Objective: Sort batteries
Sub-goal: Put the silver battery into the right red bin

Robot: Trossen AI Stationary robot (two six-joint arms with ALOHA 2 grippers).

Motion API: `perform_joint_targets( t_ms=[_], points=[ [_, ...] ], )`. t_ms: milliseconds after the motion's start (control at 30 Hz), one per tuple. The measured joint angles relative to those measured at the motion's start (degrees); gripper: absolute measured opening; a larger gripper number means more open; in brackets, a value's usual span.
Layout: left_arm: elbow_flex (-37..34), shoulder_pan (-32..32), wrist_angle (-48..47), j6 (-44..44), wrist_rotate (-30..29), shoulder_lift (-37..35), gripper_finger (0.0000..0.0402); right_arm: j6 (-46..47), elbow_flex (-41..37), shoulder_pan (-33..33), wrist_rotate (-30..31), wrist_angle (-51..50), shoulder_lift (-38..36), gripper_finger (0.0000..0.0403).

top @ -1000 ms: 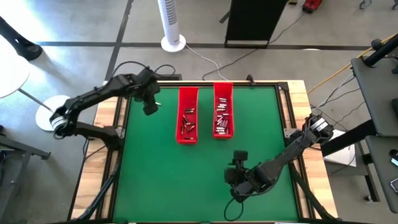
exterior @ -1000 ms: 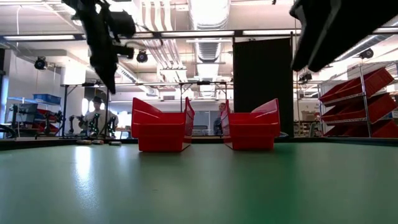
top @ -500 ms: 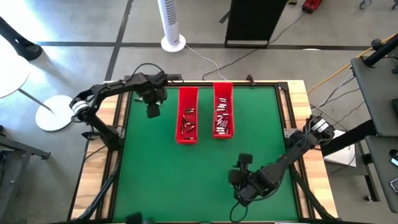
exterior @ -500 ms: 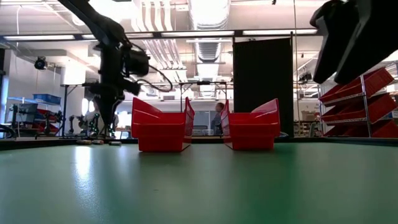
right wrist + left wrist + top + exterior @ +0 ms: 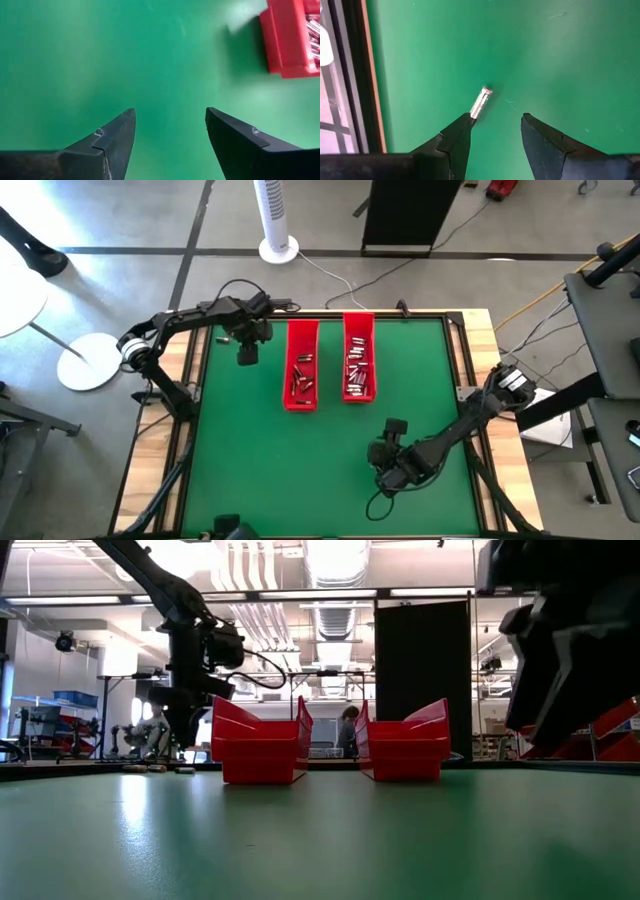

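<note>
A few batteries lie on the green mat near the table's far left. My left gripper (image 5: 495, 117) is open above a silvery one, pointing down, left of the trays (image 5: 247, 354). The battery's near end meets one fingertip in the wrist view. Two long red trays (image 5: 290, 350) (image 5: 346, 350) stand side by side at the far middle, each with several batteries (image 5: 303, 375) (image 5: 358, 370) inside. My right gripper (image 5: 170, 112) is open over bare mat at the near right (image 5: 388, 465), with nothing between its fingers. My left gripper points down at one of these batteries. In the wrist view one fingertip (image 5: 465, 120) overlaps the battery's near end (image 5: 475, 112). I cannot tell whether they touch. The battery lies flat on the mat.
The mat's dark frame and wooden border (image 5: 370, 75) run close beside the battery under my left gripper. The near corner of a red tray (image 5: 287, 40) shows ahead of my right gripper. In the low view the trays (image 5: 258, 755) (image 5: 405, 755) stand at the far edge, with bare mat in front.
My left gripper has come down toward the mat beside the left tray, rolling about its own axis as it sank. My right gripper has also sunk toward the mat at the near right.
</note>
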Motion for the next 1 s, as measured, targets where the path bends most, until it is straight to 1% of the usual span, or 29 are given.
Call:
perform_joint_targets(
  t_ms=[267,467,633,700,833,1000],
  points=[
    [-0.8,0.8,0.7,7.2,0.0,0.0,0.0153,-3.8,-1.6,-3.5,0.0,0.5,0.0,0.0242],
    [-2.3,3.1,6.2,9.0,0.0,0.0,0.0153,-6.3,-1.6,-5.0,0.1,2.6,0.0,0.0232],
    [-2.7,5.1,6.7,11.2,0.1,0.2,0.0153,-6.7,-1.5,-5.1,0.1,4.6,0.0,0.0226],
    [-2.7,5.1,6.9,11.2,0.1,1.1,0.0153,-6.7,-1.2,-5.2,0.1,5.3,0.0,0.0227],
    [-2.7,5.1,6.9,10.7,0.0,5.2,0.0153,-6.8,-0.7,-5.3,0.1,5.3,0.0,0.0233],
    [-1.3,5.2,6.5,9.7,-1.6,9.0,0.0153,-6.7,-0.7,-5.3,0.0,5.3,-0.1,0.0237]
  ],
)
